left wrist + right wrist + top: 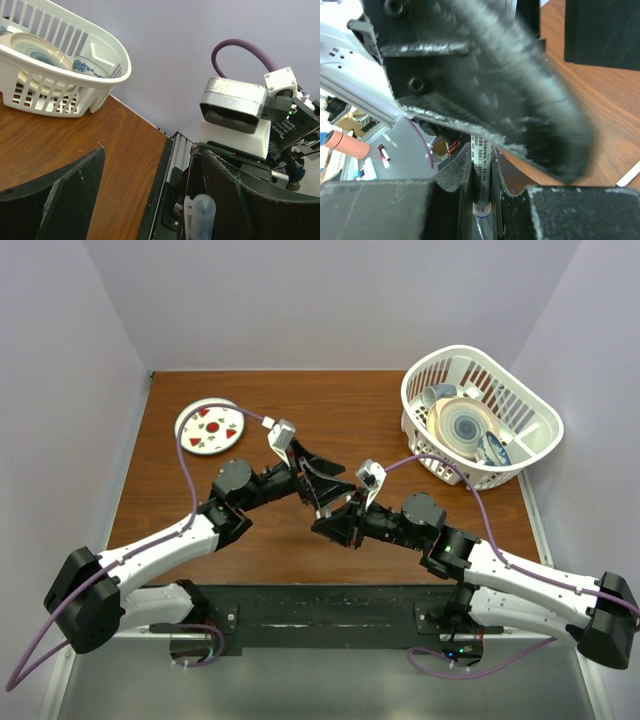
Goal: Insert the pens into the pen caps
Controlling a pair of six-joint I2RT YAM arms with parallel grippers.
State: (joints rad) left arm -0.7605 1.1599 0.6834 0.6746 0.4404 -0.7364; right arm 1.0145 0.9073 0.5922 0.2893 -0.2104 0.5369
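Broadly, the wooden table (400, 420) carries a white basket (515, 390) of dishes at its far right and a round plate (186, 425) at its far left, and the two arms meet over the middle. The left gripper (152, 155) stands spread wide, clamping nothing that I can see. The right gripper (481, 157) is clenched on a white-barrelled pen (480, 192), its printed barrel running along the gap between the fingers, held over mid-table. In the left wrist view a pale translucent cap (202, 212) with a clip sits just beside one of that gripper's fingers. It looks to be on the end of the held pen, though I cannot tell whether it is pushed fully home. A thin white stick (629, 176) lying on the wood may be another pen. By my reading, one pen is at or just past capping, and no other caps show, so the rest seems left to do.
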